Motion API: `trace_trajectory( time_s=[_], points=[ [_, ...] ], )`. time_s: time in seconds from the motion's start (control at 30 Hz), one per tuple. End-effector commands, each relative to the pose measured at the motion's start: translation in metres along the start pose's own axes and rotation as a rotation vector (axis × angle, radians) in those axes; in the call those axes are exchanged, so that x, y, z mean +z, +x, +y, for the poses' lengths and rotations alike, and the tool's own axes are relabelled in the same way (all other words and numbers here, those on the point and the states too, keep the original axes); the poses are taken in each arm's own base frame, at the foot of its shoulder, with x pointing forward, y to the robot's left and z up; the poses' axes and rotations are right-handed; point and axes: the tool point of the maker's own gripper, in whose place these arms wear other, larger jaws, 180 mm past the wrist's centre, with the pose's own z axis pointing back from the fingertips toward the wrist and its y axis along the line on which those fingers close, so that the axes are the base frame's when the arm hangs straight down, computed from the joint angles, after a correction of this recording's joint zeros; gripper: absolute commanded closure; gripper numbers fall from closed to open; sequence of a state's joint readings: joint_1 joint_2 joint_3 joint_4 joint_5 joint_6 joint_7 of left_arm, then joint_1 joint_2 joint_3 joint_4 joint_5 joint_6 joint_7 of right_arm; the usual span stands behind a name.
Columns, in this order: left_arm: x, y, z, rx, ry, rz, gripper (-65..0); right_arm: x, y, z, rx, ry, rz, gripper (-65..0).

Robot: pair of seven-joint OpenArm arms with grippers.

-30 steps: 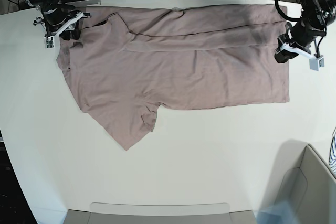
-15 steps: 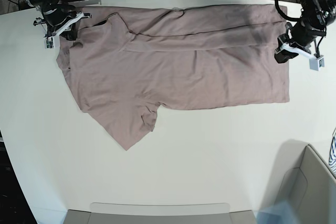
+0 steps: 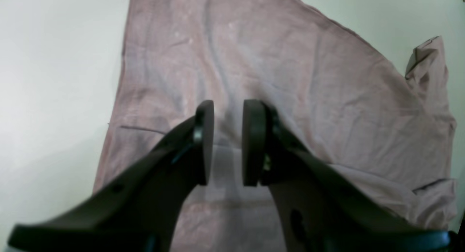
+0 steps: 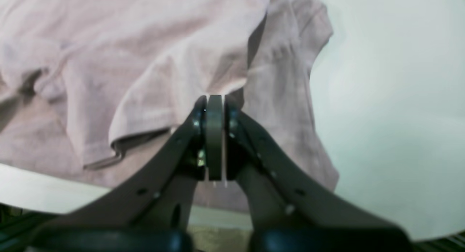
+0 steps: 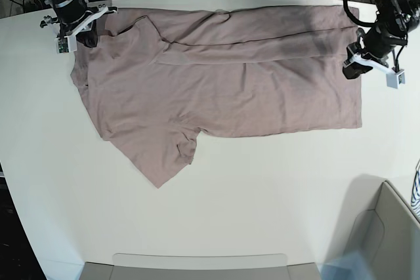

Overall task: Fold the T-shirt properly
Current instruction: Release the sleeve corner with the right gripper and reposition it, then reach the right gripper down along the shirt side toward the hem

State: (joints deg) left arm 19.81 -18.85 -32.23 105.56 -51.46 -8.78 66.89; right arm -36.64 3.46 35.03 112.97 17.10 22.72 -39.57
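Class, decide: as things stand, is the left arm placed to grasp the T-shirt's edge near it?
Probably yes: the left gripper hangs open directly over the T-shirt, with nothing between them.

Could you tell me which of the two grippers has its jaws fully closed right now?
The right gripper, at the sleeve end of the T-shirt, has its jaws pressed together; the left gripper, over the hem end, shows a clear gap.

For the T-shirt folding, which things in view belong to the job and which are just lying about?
Job:
- T-shirt, spread flat on the table
- right gripper, shut at the shirt's edge
- left gripper, jaws apart over the hem end

Lying about:
- grey bin
- striped cloth at the frame edge
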Motion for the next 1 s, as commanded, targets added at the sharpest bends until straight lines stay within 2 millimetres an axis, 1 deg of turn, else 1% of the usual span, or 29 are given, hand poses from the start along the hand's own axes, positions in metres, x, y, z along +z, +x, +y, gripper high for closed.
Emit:
trace_trajectory(
  time_s=[0.0, 0.07, 0.17, 0.3, 0.37, 0.7, 0.8, 0.83, 0.87, 0.93, 0.97],
  points=[
    [0.004, 0.011, -0.003, -0.015, -0.01, -0.032, -13.9, 0.006, 0.005, 0.001, -0.009, 0.014, -0.03, 0.0],
    [0.004, 0.011, -0.003, -0.015, -0.01, -0.032, -13.9, 0.012, -0.001, -0.002, -0.035, 0.016, -0.021, 0.0],
    [0.004, 0.011, -0.003, -0.015, -0.01, -0.034, -13.9, 0.02, -0.004, -0.017, -0.079, -0.017, -0.03, 0.0],
    [0.004, 0.011, -0.003, -0.015, -0.01, -0.034, -13.9, 0.022, -0.018, -0.033, -0.104, -0.054, 0.003, 0.0],
    [0.003, 0.011, -0.003, -0.014, -0.009, -0.033, -13.9, 0.022, -0.022, -0.037, -0.114, -0.063, 0.009, 0.0],
    [0.003, 0.011, -0.003, -0.015, -0.01, -0.033, -13.9, 0.019, -0.014, -0.036, -0.111, -0.062, -0.012, 0.0],
    [0.003, 0.011, -0.003, -0.015, -0.01, -0.03, -13.9, 0.021, -0.007, -0.035, -0.097, -0.06, -0.027, -12.2],
    [0.003, 0.011, -0.003, -0.015, -0.01, -0.03, -13.9, 0.022, -0.001, -0.034, -0.089, -0.062, -0.046, -16.7],
    [0.003, 0.011, -0.003, -0.015, -0.01, -0.03, -13.9, 0.023, 0.006, -0.034, -0.077, -0.062, -0.062, -19.9],
    [0.003, 0.011, -0.003, -0.015, -0.01, -0.03, -13.9, 0.023, 0.038, -0.034, -0.035, -0.063, -0.143, -24.7],
    [0.003, 0.011, -0.003, -0.014, -0.011, -0.03, -13.9, 0.023, 0.05, -0.034, -0.025, -0.064, -0.172, -25.2]
  ],
)
